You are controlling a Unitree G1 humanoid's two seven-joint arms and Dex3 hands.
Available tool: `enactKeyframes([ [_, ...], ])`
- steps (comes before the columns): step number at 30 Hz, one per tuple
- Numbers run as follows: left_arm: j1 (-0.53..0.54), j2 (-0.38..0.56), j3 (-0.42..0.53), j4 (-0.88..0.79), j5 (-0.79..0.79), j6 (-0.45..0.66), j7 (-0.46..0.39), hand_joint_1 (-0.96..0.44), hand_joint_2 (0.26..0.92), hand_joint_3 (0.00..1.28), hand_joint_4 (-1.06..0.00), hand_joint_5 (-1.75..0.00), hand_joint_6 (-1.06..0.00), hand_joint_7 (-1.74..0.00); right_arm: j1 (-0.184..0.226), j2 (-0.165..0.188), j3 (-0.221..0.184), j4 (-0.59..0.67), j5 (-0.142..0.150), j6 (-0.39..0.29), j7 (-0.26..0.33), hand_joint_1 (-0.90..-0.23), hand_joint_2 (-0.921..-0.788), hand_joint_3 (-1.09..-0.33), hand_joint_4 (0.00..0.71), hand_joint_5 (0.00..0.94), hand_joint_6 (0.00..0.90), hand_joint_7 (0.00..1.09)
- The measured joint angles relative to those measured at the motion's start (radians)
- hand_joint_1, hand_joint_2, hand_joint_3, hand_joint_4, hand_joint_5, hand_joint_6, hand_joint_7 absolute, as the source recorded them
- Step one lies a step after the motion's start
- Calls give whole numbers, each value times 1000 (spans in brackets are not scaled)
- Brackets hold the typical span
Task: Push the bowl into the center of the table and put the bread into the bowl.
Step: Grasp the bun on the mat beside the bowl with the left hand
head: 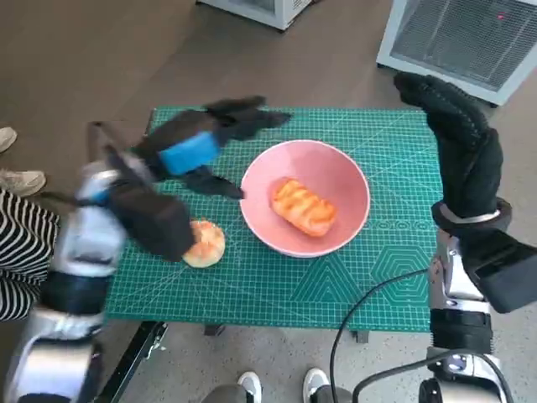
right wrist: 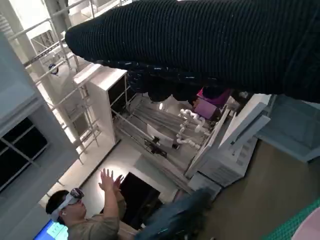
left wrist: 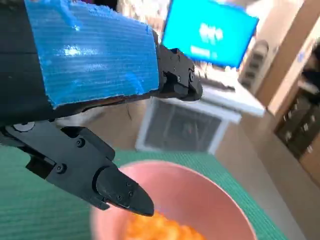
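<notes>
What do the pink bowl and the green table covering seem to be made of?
The bowl looks like smooth plastic or glazed ceramic: an even pink with a soft sheen on its rim; the look leaves it open. The green covering appears to be a matte rubbery cutting mat, judging by its printed grid and angle lines. The bread in the bowl has a glossy browned crust.

No text, label or number is legible in any view.
</notes>
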Motion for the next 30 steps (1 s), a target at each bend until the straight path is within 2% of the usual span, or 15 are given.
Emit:
enactKeyframes([
  [9, 142, 91, 60, -104, -6, 16, -8, -342, 754, 0, -216, -17, -287, -180, -5, 2, 1, 18, 9, 0, 21, -724, -921, -748, 143, 0, -1, 530],
  [16, 235, 116, 62, -108, -5, 19, -18, -340, 756, 2, -220, -9, -296, -154, -11, 3, 0, 38, 34, 0, 30, -717, -921, -750, 142, 0, -1, 526],
  [30, 281, 132, 43, 11, -5, 15, -30, -302, 757, 0, -203, 0, -318, -63, -27, 2, 0, 46, 42, 8, 44, -711, -921, -752, 140, 0, -1, 520],
])
